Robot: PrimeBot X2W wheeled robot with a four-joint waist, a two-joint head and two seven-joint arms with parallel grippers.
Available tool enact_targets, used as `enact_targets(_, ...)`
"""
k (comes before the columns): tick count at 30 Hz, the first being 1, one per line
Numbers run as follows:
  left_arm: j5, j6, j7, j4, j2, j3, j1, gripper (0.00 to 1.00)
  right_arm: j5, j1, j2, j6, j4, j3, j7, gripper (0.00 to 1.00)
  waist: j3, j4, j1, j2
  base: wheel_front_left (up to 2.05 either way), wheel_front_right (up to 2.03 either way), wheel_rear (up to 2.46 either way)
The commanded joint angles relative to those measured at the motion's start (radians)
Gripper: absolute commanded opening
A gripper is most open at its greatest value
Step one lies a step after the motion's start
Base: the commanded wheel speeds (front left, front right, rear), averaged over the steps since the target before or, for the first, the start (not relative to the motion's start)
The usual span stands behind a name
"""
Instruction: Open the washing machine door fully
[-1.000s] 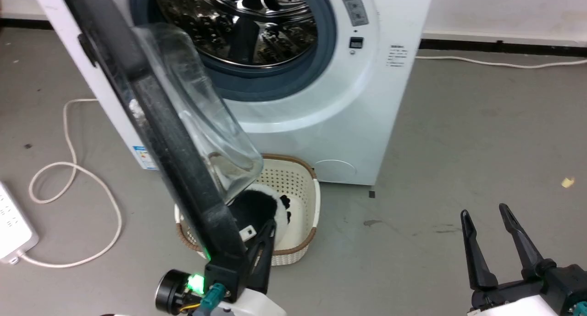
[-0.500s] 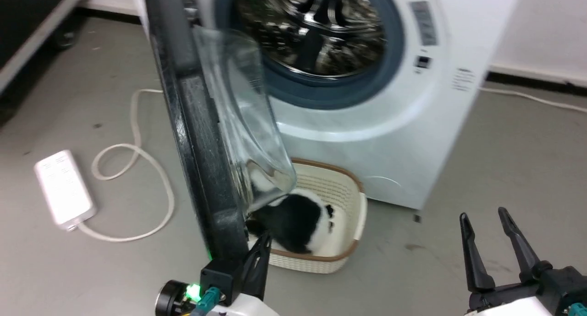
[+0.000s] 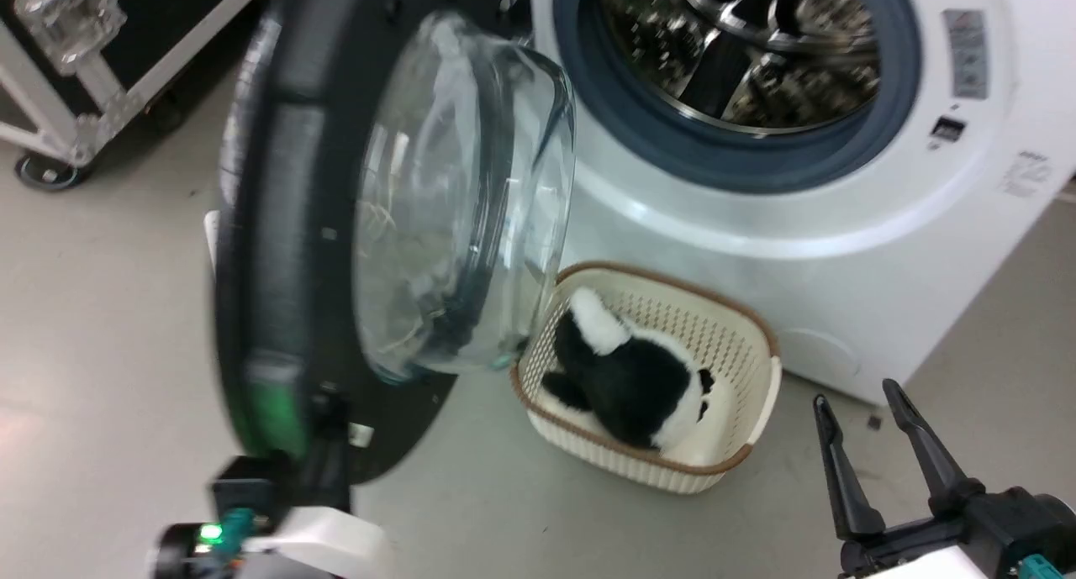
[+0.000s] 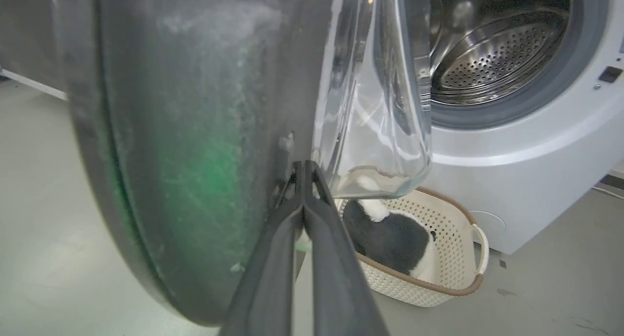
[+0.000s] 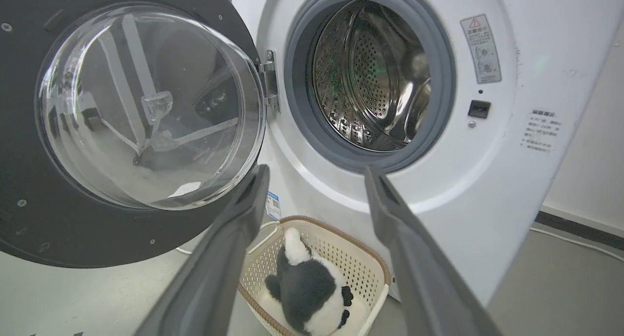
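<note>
Smooth pale grey floor [image 3: 101,327], softly glossy under even indoor light. At the head view's upper left, a black equipment case edged with pale metal bars [image 3: 168,7], on a small dark castor wheel [image 3: 42,173]. In the right wrist view, a plain white wall [image 5: 594,146], a black skirting strip [image 5: 580,226] at its foot, and a thin white cable [image 5: 575,241] on the floor just beside it.

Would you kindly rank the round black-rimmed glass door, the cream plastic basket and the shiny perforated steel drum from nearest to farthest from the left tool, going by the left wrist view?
1. Round black-rimmed glass door: right at the left tool's tips, on the left.
2. Cream plastic basket: low, to the right.
3. Shiny perforated steel drum: upper right, deepest.
</note>
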Motion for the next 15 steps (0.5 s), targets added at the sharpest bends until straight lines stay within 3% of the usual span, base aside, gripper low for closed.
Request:
enact_targets(1,-0.016,0.01,-0.012,-0.001,0.014,0.033,-0.009,0.0,-0.015,-0.005,0.003,-0.001,-0.006,0.007,-0.005,1.0,0.037,0.023,0.0,0.0,0.0,0.0,0.0)
enact_targets(15,-0.178,-0.02,-0.018,0.128,0.17,0.284,-0.169,0.0,-0.078,-0.053,-0.028,-0.001,-0.024,0.011,-0.005,1.0,0.189,-0.007,0.0,0.0,0.0,0.0,0.0)
